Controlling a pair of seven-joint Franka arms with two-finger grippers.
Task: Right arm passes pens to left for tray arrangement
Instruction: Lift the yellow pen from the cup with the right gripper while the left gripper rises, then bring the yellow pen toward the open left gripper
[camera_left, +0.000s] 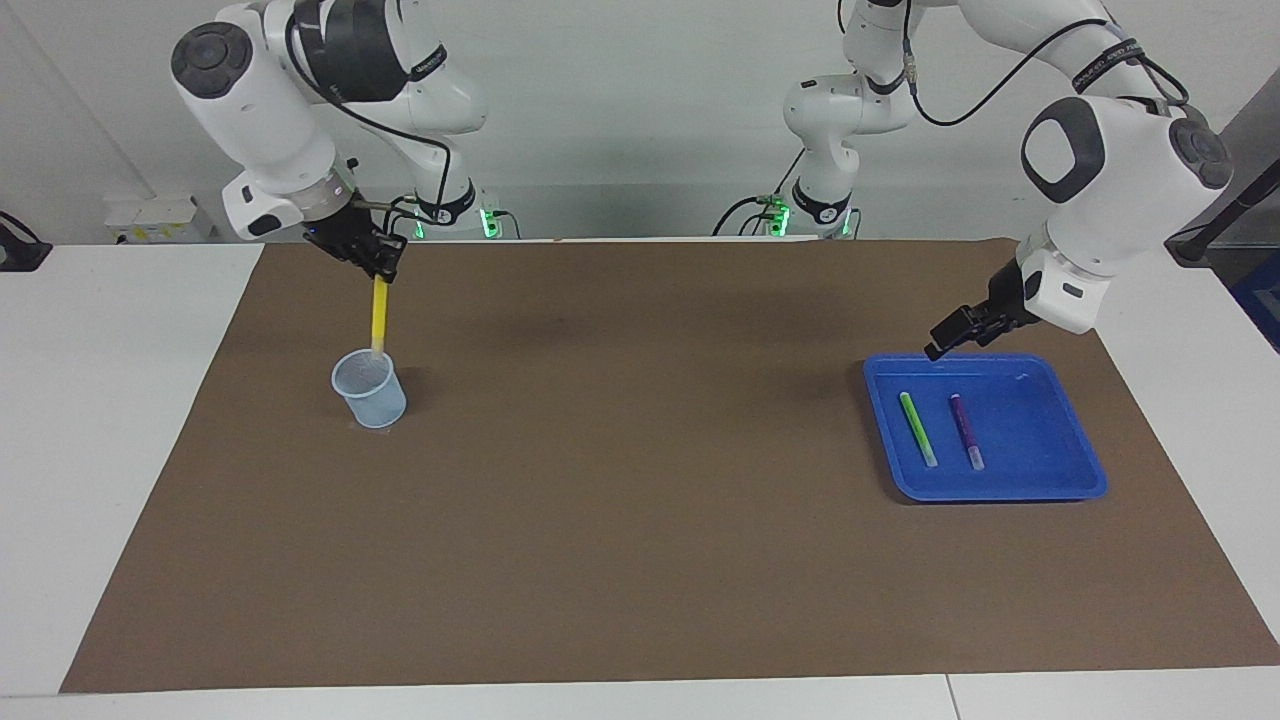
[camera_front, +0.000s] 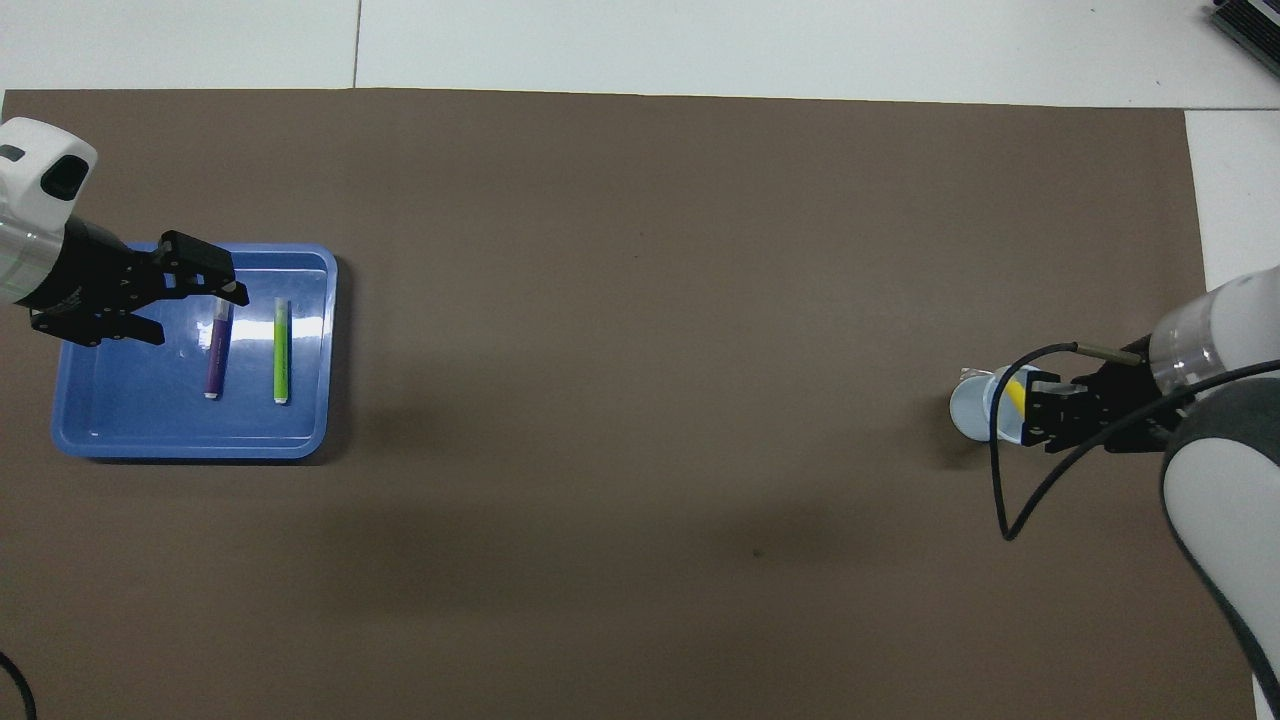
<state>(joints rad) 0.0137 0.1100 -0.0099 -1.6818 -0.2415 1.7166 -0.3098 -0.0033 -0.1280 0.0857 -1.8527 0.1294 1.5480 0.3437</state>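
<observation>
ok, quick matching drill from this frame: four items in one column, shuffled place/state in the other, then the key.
Items:
1. yellow pen
2. purple pen
3. cup
4. left gripper

Places/states:
A. stands on the brown mat, toward the right arm's end
B. open, holding nothing, up over the tray
C. hangs upright from the shut right gripper, lower tip just over the cup's mouth
D. lies flat in the tray beside the green pen

Pairs: 1-C, 2-D, 3-A, 4-B
</observation>
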